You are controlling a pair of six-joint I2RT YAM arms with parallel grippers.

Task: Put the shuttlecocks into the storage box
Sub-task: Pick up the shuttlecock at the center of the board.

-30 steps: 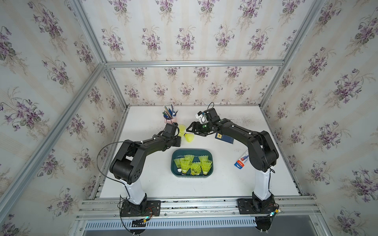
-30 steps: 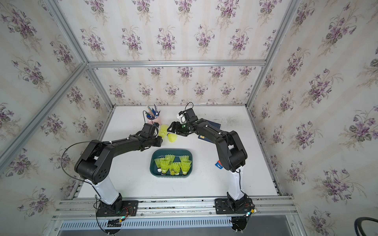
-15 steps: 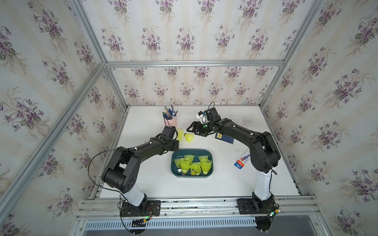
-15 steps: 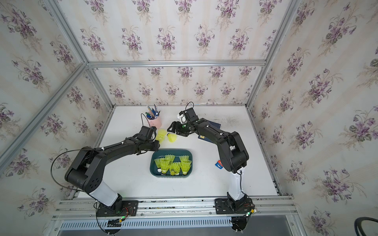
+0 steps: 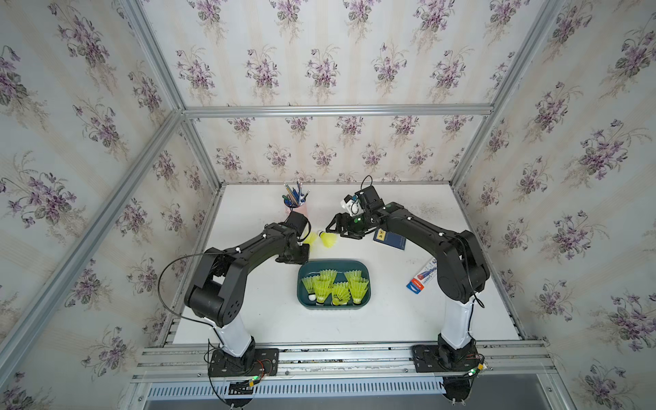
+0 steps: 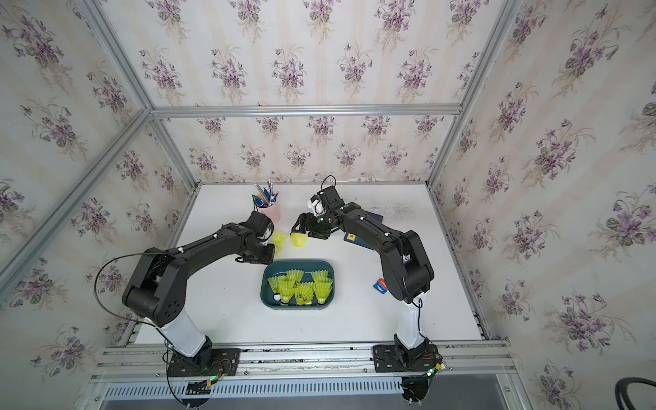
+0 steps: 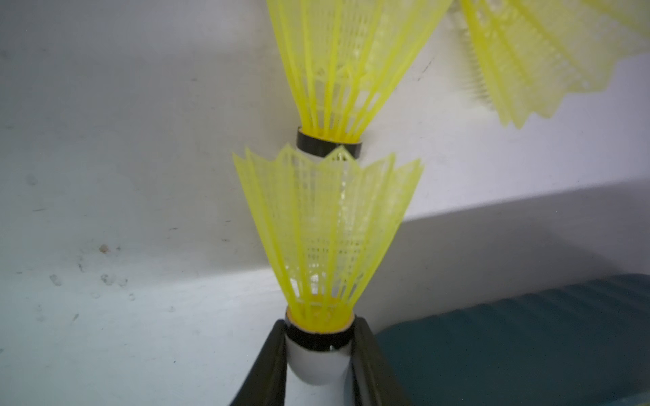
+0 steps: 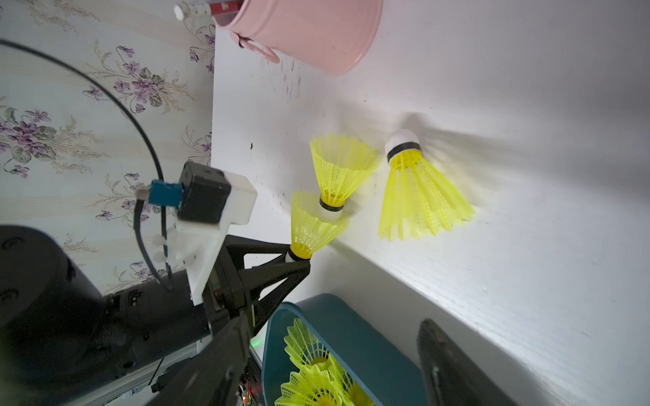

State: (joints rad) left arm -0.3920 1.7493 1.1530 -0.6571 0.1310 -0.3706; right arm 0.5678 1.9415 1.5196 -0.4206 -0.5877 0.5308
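Left pincer [image 7: 318, 328] pinching one shuttlecock [image 7: 327, 239] by its white tip, jaws at the black band, skirt pointing away. It hangs just off the far left corner of the box [image 5: 300, 284], not yet over it.

A second shuttlecock [image 8: 341, 165] has its tip at the mouth of the held skirt. I cannot tell whether it is wedged in.

A third [image 8: 418, 189] lies on its side on the surface [image 5: 319, 326] just beyond the box's far rim. Right pincer [image 5: 331, 230] is spread and empty, hanging close by it.

More shuttlecocks [image 5: 335, 288] lie packed inside the box.

I judge them near weightless, with thin, springy skirts that crush easily. The firm rounded tip is the place to grip, lightly, as it may slip.
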